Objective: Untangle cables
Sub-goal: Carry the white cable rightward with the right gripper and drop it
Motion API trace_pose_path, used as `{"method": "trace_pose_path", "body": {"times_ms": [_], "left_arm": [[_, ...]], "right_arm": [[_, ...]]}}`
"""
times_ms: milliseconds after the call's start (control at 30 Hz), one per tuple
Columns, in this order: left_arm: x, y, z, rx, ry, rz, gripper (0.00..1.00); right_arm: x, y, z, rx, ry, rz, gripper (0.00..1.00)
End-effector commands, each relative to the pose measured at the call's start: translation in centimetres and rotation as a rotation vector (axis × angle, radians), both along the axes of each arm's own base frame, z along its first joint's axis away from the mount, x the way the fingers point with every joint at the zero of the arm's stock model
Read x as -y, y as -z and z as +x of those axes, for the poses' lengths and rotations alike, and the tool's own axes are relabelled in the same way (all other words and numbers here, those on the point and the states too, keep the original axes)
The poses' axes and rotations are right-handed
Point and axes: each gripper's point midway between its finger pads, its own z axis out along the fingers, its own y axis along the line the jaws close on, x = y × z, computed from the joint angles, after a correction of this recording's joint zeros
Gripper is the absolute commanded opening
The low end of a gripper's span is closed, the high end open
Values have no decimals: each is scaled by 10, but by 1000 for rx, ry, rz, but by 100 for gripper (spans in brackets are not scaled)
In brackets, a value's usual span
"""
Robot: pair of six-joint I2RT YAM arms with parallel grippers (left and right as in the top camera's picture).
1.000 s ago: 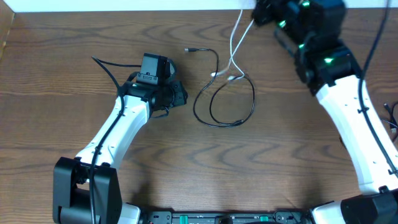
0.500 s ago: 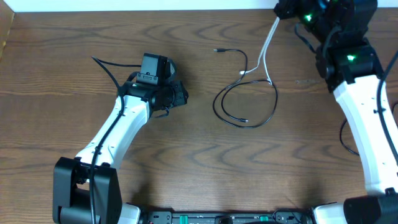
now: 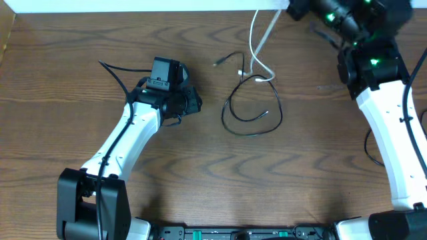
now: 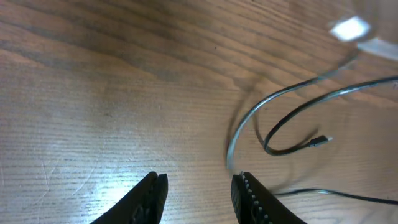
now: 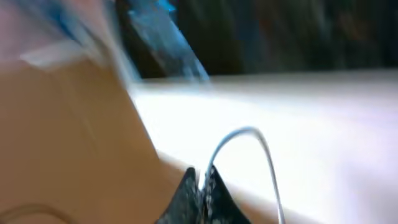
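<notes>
Right tool (image 5: 200,184) tight on the white cable (image 5: 244,130).

The overhead view was evenly lit and sharp, with faint shadows. Glare was seen on the table (image 4: 93,155) in the left wrist view; the right wrist view, white cable (image 5: 241,132) excepted, was smeared by motion blur.

**Colours and patterns across the scene.**
The table (image 3: 80,73) is being shown in brown wood grain. A white cable (image 3: 253,47) and a black cable (image 3: 281,113) are being set against it. The left arm (image 3: 127,140) and right arm (image 3: 387,127) are being rendered white with black joints, with green lights (image 3: 373,63) being displayed on the latter.
</notes>
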Motion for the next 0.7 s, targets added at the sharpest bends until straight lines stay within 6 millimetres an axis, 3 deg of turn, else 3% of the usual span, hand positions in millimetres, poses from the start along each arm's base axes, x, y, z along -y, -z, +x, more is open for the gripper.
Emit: {"method": "trace_pose_path", "body": {"times_ms": [0,67,133,233,333,433,500,567,667], "left_arm": [[1,-2,1,7,10,2,39],[1,-2,2,8,10,2,39],[1,-2,2,8,10,2,39],[1,-2,2,8,10,2,39],[1,-2,1,3,10,3,39],[1,-1,-1,-6,10,5,39],[1,0,-2,-8,10,5,39],[1,-1,-2,-7,10,5,39],[1,-1,-2,-7,10,5,39]], "right_arm": [[34,48,26,-112,240,-146,1],[45,71,29,-196,300,-184,1],[29,69,22,-192,202,-168,1],[-6,29,1,-33,-42,-95,1],[-12,-25,-15,154,-124,-9,1],[5,-65,-22,291,-69,39,1],[24,-75,-16,309,27,51,1],[48,-70,-3,267,138,52,1],[98,-36,25,142,366,-18,1]]}}
